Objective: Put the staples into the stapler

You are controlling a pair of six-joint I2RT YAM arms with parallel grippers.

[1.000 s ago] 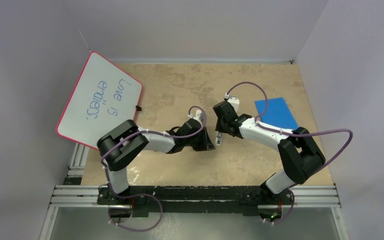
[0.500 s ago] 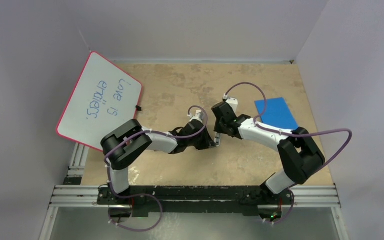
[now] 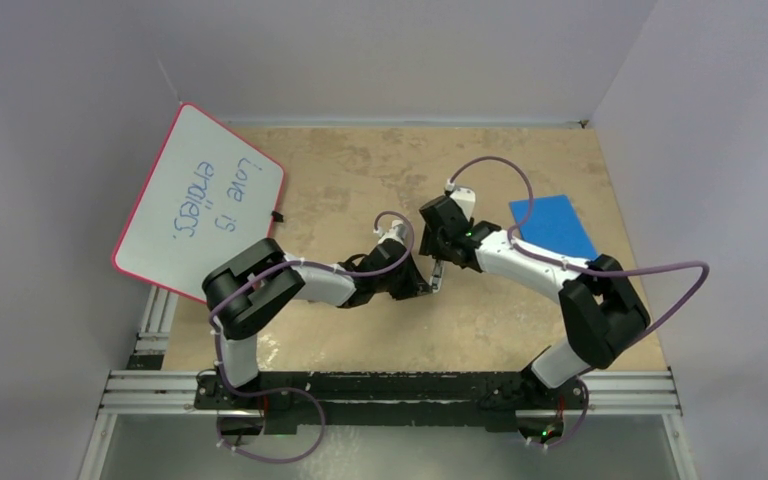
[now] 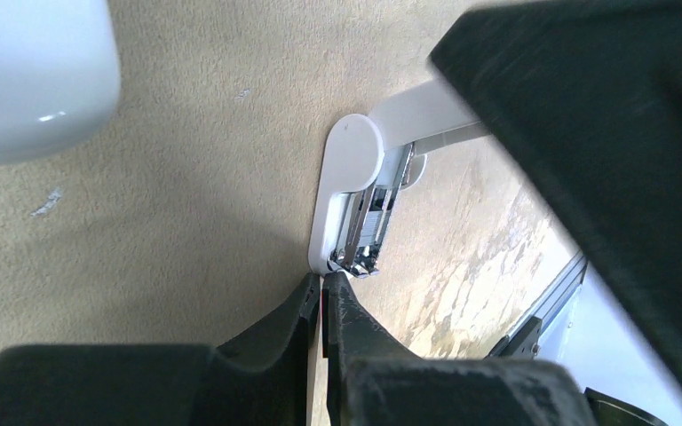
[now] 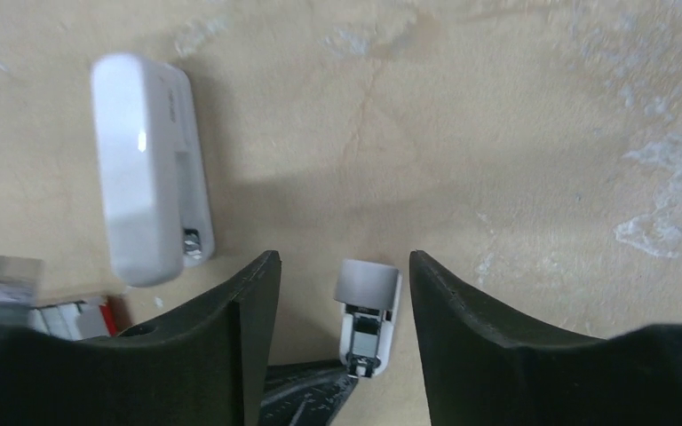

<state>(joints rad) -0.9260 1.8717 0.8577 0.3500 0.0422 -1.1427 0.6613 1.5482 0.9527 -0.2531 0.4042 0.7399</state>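
Slim white plastic bar-shaped stapler (image 4: 342, 200) lay flat on the beige table (image 3: 360, 170), between the two arms, with its metal inner channel facing up and exposed. We saw a grey ribbed metal strip (image 4: 375, 222) sitting inside that channel. We read it as the staples already dropped in, but the view was too tight to be sure.

Left hand (image 4: 324, 297) was fully closed, with its tips right at the stapler's near metal end. We couldn't tell whether it pinched that end or only touched it. Right hand (image 5: 344, 257) stood open above the stapler's other end, with a gap on both sides and nothing held.

A second, closed white stapler lay apart on the table, and the small red-and-white cardboard box (image 5: 75, 315) sat near it.

Our call was that the task was late-stage. Insertion looked done or nearly done, and what was left was seating the strip and closing the stapler up.
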